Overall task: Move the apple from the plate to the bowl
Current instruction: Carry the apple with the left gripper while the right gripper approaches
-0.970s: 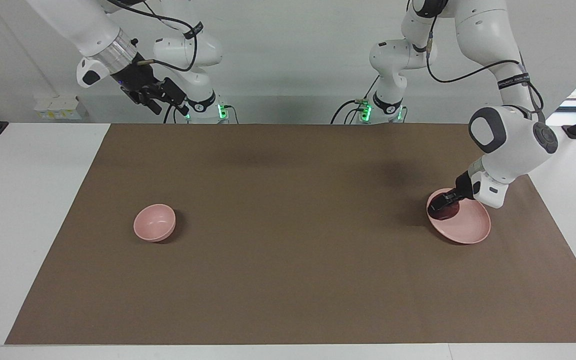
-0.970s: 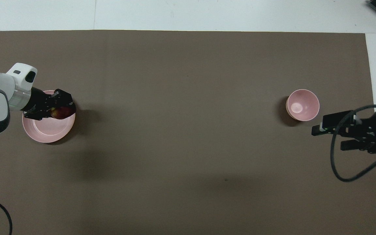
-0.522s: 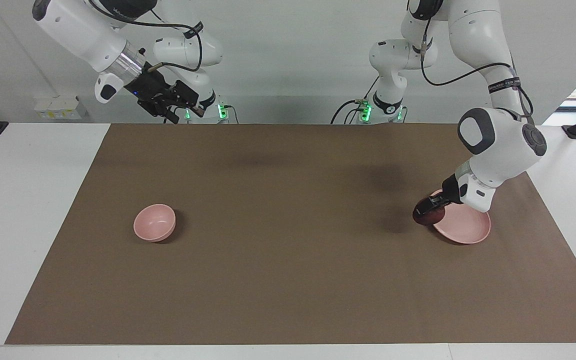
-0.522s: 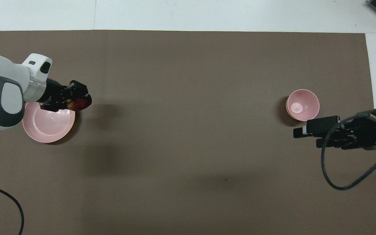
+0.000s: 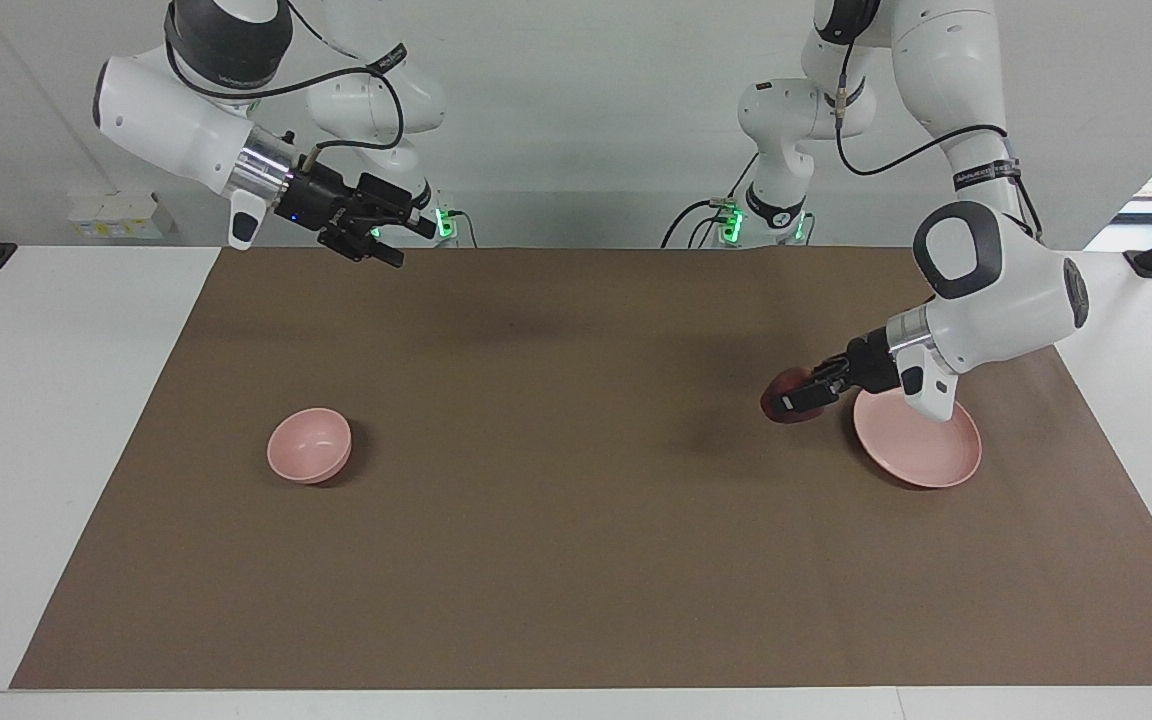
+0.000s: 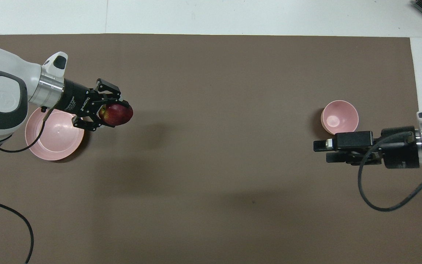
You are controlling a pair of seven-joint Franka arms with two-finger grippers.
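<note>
My left gripper (image 5: 796,398) is shut on the dark red apple (image 5: 772,393) and holds it in the air over the brown mat, just beside the plate toward the middle of the table. In the overhead view the apple (image 6: 121,113) sits between the fingers of the left gripper (image 6: 113,114). The wide pale pink plate (image 5: 926,455) (image 6: 53,141) lies bare at the left arm's end. The small deep pink bowl (image 5: 308,445) (image 6: 339,116) stands at the right arm's end. My right gripper (image 5: 398,240) (image 6: 322,151) is open and empty, raised over the mat near the bowl.
A brown mat (image 5: 556,480) covers most of the white table (image 5: 46,420). A black cable (image 6: 17,223) loops over the mat near the left arm's base. Small white boxes (image 5: 116,215) stand at the table's edge by the right arm.
My left gripper has lifted the apple off the plate and carried it toward the middle of the table. My right gripper has swung in and come down toward the bowl.
</note>
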